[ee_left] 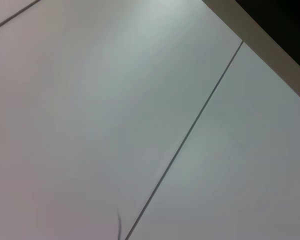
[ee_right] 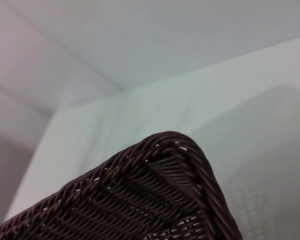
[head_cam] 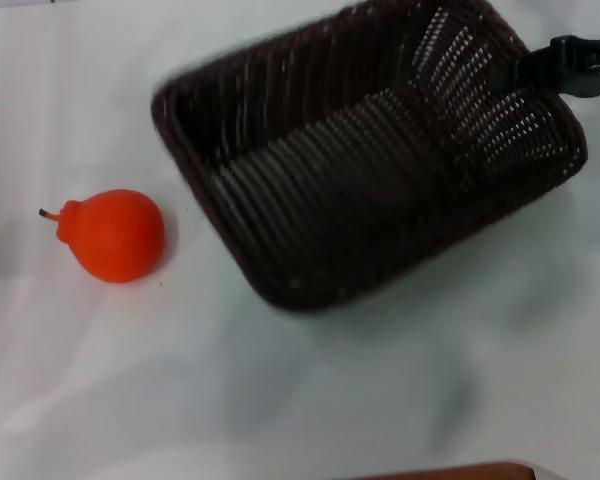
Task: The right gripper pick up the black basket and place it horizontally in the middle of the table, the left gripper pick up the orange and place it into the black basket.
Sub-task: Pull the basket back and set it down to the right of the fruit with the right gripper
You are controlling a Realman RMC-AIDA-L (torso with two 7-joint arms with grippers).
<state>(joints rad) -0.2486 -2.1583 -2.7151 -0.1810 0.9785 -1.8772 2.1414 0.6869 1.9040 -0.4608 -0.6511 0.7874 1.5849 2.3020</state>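
The black basket (head_cam: 370,150) is a large dark woven wicker basket in the upper middle of the head view. It sits skewed and looks raised off the white table (head_cam: 310,400), with a soft shadow under it. My right gripper (head_cam: 515,72) reaches in from the right edge and is shut on the basket's far right rim. A corner of the basket's rim shows in the lower part of the right wrist view (ee_right: 160,195). The orange (head_cam: 115,235) lies on the table at the left, apart from the basket, its stem pointing left. My left gripper is out of view.
The left wrist view shows only white wall or ceiling panels with thin dark seams (ee_left: 190,130) and a panel edge (ee_left: 270,40). A brown strip (head_cam: 450,472) shows at the head view's near edge.
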